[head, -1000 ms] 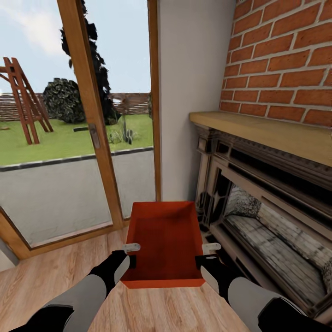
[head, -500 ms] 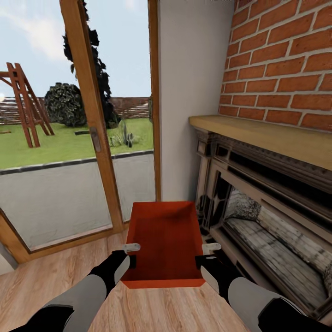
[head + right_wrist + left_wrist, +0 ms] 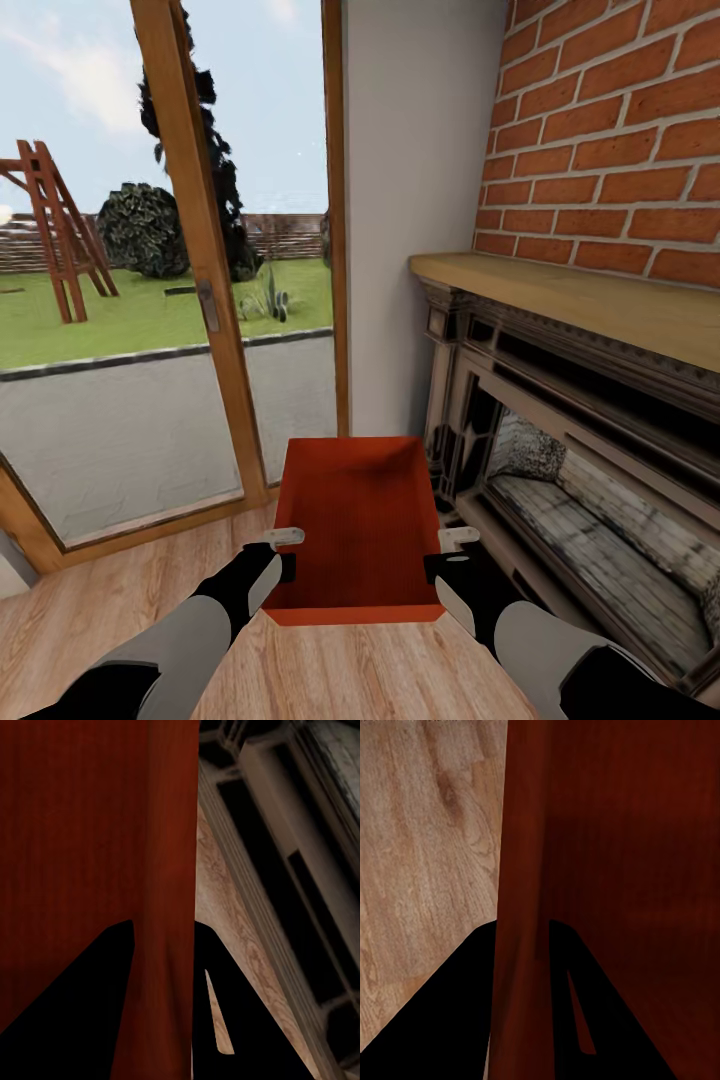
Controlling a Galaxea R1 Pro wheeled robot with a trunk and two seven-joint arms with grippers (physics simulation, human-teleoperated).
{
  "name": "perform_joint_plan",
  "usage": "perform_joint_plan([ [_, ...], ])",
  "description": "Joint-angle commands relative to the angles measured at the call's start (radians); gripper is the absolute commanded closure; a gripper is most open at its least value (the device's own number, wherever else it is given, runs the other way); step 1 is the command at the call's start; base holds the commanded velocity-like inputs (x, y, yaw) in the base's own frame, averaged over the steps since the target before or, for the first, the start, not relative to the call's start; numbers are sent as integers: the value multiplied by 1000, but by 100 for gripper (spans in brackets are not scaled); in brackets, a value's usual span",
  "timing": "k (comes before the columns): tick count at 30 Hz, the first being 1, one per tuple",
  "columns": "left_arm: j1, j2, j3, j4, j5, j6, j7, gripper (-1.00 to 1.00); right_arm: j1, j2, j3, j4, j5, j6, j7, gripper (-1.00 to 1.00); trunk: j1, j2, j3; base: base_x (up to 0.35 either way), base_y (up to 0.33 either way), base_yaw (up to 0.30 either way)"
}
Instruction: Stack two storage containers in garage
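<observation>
One orange-red storage container (image 3: 358,525) hangs level above the wood-plank floor of the living room, carried between both arms. My left gripper (image 3: 285,552) is shut on its left wall, my right gripper (image 3: 440,552) on its right wall. In the left wrist view the thin red wall (image 3: 519,945) runs between the two dark fingers (image 3: 457,1020). The right wrist view has the other wall (image 3: 166,945) pinched the same way between its fingers (image 3: 82,1005). The box is empty.
Glass doors (image 3: 150,300) with a wooden frame stand ahead and to the left, a garden behind them. The ornate fireplace (image 3: 560,440) with a wooden mantel (image 3: 590,300) and red brick above fills the right side. A beige wall strip (image 3: 410,200) lies straight ahead.
The whole picture has shifted slightly, so the camera has moved a little relative to the doors and fireplace. The container and both grippers keep the same hold.
</observation>
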Motion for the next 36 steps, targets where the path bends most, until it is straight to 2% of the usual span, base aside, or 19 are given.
perform_joint_plan([
  [1, 0, 3, -9, 1, -8, 10, 30, 100, -2, -1, -3, -5, 20, -1, -8, 100, 1, -2, -2, 0, 0, 0],
  [16, 0, 3, -9, 1, -8, 10, 30, 100, -2, -1, -3, -5, 18, -1, -7, 100, 1, -2, -2, 0, 0, 19],
  [36, 0, 3, -9, 1, -9, 10, 30, 100, -2, -1, -3, -5, 19, -1, -8, 100, 1, -2, 5, 0, 0, 293],
])
